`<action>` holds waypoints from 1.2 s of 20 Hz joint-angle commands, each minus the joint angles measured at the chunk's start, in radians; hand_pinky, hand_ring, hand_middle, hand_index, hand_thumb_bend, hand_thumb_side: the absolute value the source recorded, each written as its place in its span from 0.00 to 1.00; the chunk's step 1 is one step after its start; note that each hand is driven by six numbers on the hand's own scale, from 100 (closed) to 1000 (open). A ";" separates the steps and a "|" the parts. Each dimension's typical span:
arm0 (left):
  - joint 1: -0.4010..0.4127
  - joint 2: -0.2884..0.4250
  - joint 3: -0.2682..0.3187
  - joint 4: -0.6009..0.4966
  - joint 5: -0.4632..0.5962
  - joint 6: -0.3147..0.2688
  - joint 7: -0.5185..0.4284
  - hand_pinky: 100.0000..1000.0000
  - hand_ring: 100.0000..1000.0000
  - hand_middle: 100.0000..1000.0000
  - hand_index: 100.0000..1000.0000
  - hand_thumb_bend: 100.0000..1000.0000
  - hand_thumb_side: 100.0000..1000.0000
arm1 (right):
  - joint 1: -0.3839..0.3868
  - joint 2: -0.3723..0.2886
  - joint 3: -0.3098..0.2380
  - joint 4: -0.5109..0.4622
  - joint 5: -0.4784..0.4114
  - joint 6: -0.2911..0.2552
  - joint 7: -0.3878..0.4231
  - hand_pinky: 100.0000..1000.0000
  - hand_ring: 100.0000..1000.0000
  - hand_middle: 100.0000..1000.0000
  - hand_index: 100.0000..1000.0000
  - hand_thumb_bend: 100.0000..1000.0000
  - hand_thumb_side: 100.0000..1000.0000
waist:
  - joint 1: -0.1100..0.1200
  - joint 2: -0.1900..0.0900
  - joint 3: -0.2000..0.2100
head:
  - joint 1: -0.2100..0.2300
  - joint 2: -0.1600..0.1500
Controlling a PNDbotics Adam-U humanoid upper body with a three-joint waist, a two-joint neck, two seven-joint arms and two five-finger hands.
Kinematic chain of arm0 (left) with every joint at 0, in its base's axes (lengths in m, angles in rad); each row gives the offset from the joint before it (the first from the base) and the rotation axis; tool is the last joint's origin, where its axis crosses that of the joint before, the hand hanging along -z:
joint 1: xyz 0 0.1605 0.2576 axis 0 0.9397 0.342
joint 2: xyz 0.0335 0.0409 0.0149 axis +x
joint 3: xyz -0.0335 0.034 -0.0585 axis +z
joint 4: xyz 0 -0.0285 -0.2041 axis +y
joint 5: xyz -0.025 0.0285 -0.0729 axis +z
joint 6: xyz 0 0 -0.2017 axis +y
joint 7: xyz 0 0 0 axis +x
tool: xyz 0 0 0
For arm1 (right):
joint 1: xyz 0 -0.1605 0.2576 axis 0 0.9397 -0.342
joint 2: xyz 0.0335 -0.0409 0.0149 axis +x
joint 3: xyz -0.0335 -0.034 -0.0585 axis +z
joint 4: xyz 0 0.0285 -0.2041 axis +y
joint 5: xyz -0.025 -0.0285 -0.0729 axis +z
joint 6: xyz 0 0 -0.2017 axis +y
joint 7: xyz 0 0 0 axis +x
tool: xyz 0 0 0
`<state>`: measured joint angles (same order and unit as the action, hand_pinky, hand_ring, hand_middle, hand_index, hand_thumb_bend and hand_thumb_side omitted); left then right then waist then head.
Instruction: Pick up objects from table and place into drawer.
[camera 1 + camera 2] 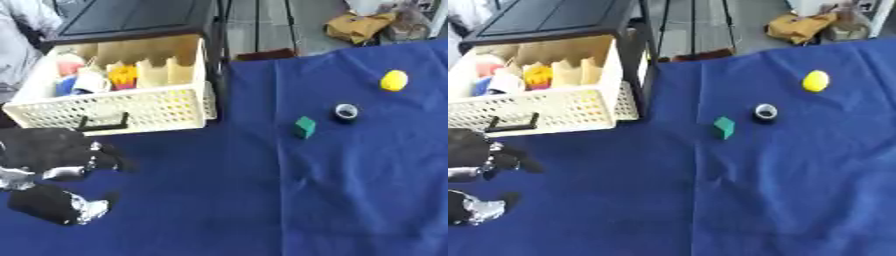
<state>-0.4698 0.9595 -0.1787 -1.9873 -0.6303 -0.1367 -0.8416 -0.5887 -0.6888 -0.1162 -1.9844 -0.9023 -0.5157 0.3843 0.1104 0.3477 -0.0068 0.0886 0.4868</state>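
Drawer (122, 107) open; left hand (54, 156) curled empty just below.

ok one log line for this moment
drawer: open, items inside | left hand: curled, empty, before drawer | on cloth: green block, tape roll, yellow object | right hand: unseen

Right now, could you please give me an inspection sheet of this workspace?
Surface: table under a blue cloth, creased.
Job's things: cream drawer pulled open, already holding several small things; green block, black-and-white ring and yellow ball lie apart on the cloth.
Clutter: nothing seen on the cloth.
Hands: left hand low in front of the drawer, fingers curled, holding nothing; right hand not in view.
Cables: nothing seen.
Surroundings: black cabinet around the drawer; brown paper bag on the floor beyond.
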 commanded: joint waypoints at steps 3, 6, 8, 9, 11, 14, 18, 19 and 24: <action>-0.021 0.029 0.035 -0.013 -0.066 0.050 0.035 0.28 0.45 0.73 0.94 0.00 1.00 | -0.006 -0.006 0.003 -0.016 0.020 0.000 0.019 0.41 0.59 0.52 0.59 0.00 0.97 | -0.001 -0.010 -0.005 | 0.012 -0.019; -0.023 0.025 0.038 -0.013 -0.078 0.073 0.043 0.27 0.45 0.72 0.94 0.00 1.00 | -0.002 -0.001 0.005 -0.016 0.030 0.001 0.027 0.40 0.59 0.52 0.59 0.00 0.97 | 0.001 -0.005 -0.008 | 0.017 -0.024; -0.027 0.025 0.045 -0.012 -0.081 0.097 0.047 0.28 0.45 0.73 0.94 0.00 1.00 | 0.000 0.002 0.008 -0.016 0.039 0.002 0.033 0.40 0.59 0.52 0.59 0.00 0.97 | 0.002 -0.001 -0.011 | 0.020 -0.029; -0.030 0.024 0.048 -0.006 -0.087 0.109 0.050 0.28 0.45 0.73 0.94 0.00 1.00 | 0.001 0.004 0.010 -0.016 0.042 0.003 0.036 0.40 0.59 0.52 0.59 0.00 0.97 | 0.003 0.001 -0.013 | 0.022 -0.031; -0.038 0.019 0.050 0.014 -0.094 0.128 0.053 0.27 0.45 0.73 0.94 0.00 1.00 | 0.000 0.007 0.012 -0.016 0.047 0.003 0.041 0.40 0.58 0.51 0.59 0.00 0.97 | 0.004 0.005 -0.017 | 0.026 -0.036; -0.046 0.013 0.052 0.044 -0.104 0.139 0.060 0.28 0.45 0.74 0.94 0.00 1.00 | 0.004 0.009 0.013 -0.016 0.056 0.000 0.047 0.40 0.58 0.51 0.59 0.00 0.97 | 0.005 0.012 -0.022 | 0.031 -0.042; -0.054 0.005 0.056 0.074 -0.124 0.150 0.087 0.27 0.45 0.75 0.94 0.00 1.00 | 0.007 0.013 0.014 -0.016 0.069 0.001 0.050 0.39 0.58 0.51 0.58 0.00 0.97 | 0.006 0.020 -0.022 | 0.035 -0.050; -0.057 0.003 0.057 0.082 -0.127 0.154 0.096 0.27 0.46 0.75 0.95 0.00 1.00 | 0.007 0.015 0.015 -0.016 0.072 0.002 0.052 0.39 0.58 0.51 0.58 0.00 0.97 | 0.006 0.022 -0.023 | 0.036 -0.052; -0.077 -0.007 0.057 0.121 -0.114 0.170 0.149 0.25 0.46 0.79 0.97 0.00 1.00 | 0.007 0.020 0.020 -0.016 0.079 -0.001 0.060 0.39 0.58 0.51 0.58 0.00 0.97 | 0.005 0.029 -0.031 | 0.042 -0.062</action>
<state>-0.5389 0.9338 -0.1341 -1.8887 -0.7437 0.0272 -0.7053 -0.5719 -0.6555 -0.0923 -1.9844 -0.8362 -0.5150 0.4389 0.1218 0.3901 -0.0366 0.1257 0.4380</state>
